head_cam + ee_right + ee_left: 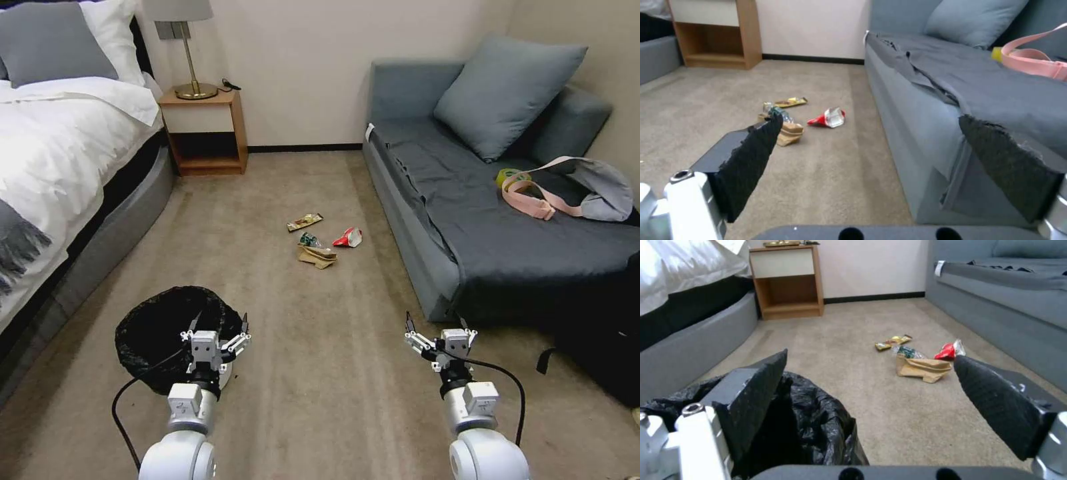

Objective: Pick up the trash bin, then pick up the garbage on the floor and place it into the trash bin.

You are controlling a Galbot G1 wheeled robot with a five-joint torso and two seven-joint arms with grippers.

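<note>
**Robot poised over bin as litter waits on bedroom carpet**

A two-armed wheeled robot holds both arms low over a beige carpet between a bed [60, 153] and a grey sofa [480, 220]. The left gripper [219, 328] hangs with its fingers spread wide apart and holding nothing, over the near rim of the trash bin [157, 330], a small round bin lined with a glossy black bag. In the left wrist view the liner [818, 413] bunches up directly under and beside one finger pad [758, 396], while the opposite pad sits over bare carpet; whether that first pad touches the plastic is hard to judge from this angle.

The right gripper [440, 330] hovers over open floor near the sofa's front corner, its fingers likewise parted and empty.

The garbage lies in a loose cluster well ahead of both sets of fingertips, roughly midway between them: a gold-brown snack wrapper [305, 222] farthest off, a small clear bottle [311, 241] with a green label just nearer, a tan paper scrap [317, 257] touching the bottle on the near side, and a red-and-white packet [349, 237] just beside them toward the sofa. From the right wrist, the packet [827, 119] shows between the two pads, with the paper scrap [789, 133] beside one pad's tip.
</note>
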